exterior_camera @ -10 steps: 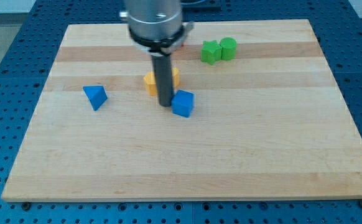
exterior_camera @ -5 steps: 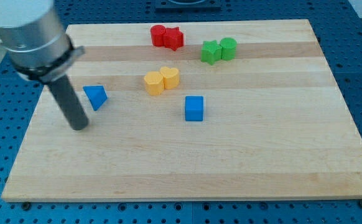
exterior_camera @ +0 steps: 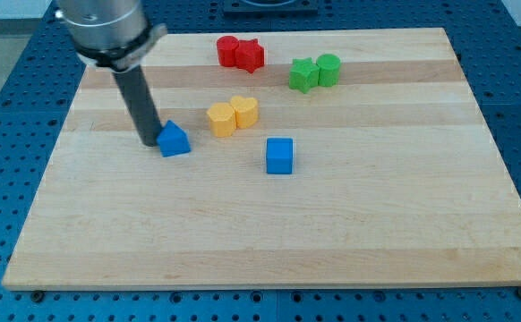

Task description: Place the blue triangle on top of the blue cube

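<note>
The blue triangle (exterior_camera: 175,140) lies on the wooden board (exterior_camera: 269,233) left of centre. The blue cube (exterior_camera: 279,156) sits to its right and slightly lower, well apart from it. My tip (exterior_camera: 148,142) rests on the board right against the triangle's left side. The dark rod rises from there to the arm's grey body at the view's top left.
Two yellow blocks (exterior_camera: 232,115) sit together between the triangle and the cube, a little higher up. Two red blocks (exterior_camera: 240,53) are at the view's top centre. A green star (exterior_camera: 303,75) and a green cylinder (exterior_camera: 328,69) are to their right.
My tip moved from beside the cube to the far left, then came in against the triangle's left side. The triangle has shifted right toward the yellow blocks. The cube moved slightly right and down.
</note>
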Controlling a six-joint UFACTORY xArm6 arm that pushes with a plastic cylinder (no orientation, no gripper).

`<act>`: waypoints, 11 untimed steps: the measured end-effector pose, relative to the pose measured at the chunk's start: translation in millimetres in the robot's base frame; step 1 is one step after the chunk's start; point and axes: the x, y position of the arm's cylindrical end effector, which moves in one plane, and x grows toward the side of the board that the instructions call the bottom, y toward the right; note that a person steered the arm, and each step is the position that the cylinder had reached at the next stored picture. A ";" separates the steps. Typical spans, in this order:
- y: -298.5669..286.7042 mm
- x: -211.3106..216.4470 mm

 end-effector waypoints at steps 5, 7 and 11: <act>153.4 21.3; 171.4 4.6; 242.1 -22.2</act>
